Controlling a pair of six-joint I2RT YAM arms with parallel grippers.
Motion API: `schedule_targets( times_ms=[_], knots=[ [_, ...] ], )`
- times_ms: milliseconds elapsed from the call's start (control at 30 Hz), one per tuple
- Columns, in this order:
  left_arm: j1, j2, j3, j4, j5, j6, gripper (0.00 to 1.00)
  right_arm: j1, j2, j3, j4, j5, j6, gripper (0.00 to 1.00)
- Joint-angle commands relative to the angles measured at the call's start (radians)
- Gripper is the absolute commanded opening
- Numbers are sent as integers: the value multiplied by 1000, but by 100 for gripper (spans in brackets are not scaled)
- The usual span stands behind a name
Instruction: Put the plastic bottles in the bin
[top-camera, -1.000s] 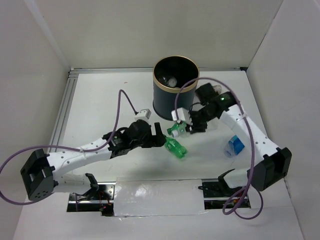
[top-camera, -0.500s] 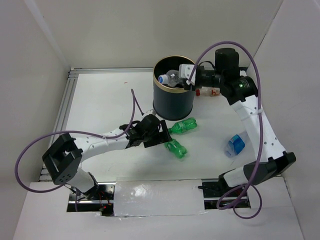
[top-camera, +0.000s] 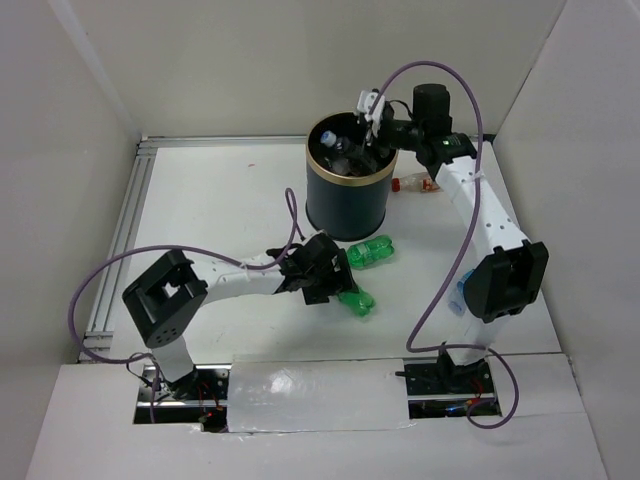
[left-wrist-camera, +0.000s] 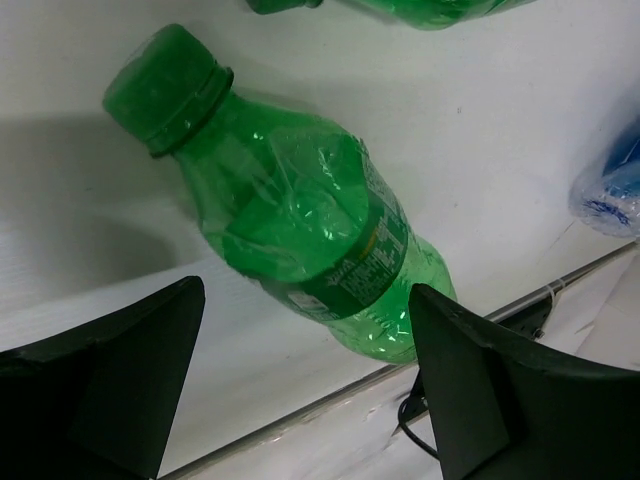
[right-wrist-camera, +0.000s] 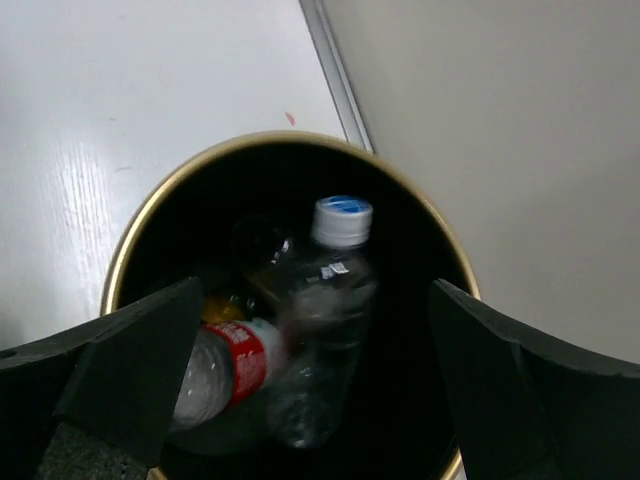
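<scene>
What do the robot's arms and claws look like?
The left arm and right arm are white tubes with chunky black joints. A purple cable loops beside each. The left claw and right claw each have two black wedge-shaped fingers.

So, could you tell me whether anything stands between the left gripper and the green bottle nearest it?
Nothing visible does. The left gripper is open, one finger on each side of the green bottle, which lies on the table. The second green bottle lies clear, beyond the cap.
</scene>
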Motion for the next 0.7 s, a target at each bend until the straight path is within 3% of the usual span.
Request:
schedule_targets(
  times_ms=[0,100,133,200,233,267,367,433,500,567,600,667],
  knots=[
    [-12,58,58,20,19,-46,95,-13,-60,23,163,228,359,100],
    [-12,121,88,20,28,-56,92,-113,-60,46,34,188,453,100],
    [-12,136,100,20,28,-56,84,-171,-69,-7,14,163,469,100],
    [-12,164,100,20,40,-56,73,-240,-122,-93,1,125,513,90],
    [-12,184,100,20,55,-56,64,-277,-142,-187,1,73,526,85],
    [-12,184,100,20,55,-56,46,-346,-179,-228,1,51,535,80],
    [-12,172,79,29,65,-43,24,-475,-204,-342,-43,-42,535,62],
    [-21,149,79,1,65,-1,5,-526,-218,-375,-81,-71,491,60],
    [-31,93,79,-32,65,41,0,-578,-201,-397,-133,-93,421,71],
    [-76,8,101,-121,19,169,0,-587,-157,-397,-226,-116,106,94],
    [-92,-24,117,-122,19,170,0,-596,-141,-397,-248,-116,104,100],
    [-130,-79,167,-196,-64,315,0,-609,-118,-420,-258,-140,-118,100]
  ],
)
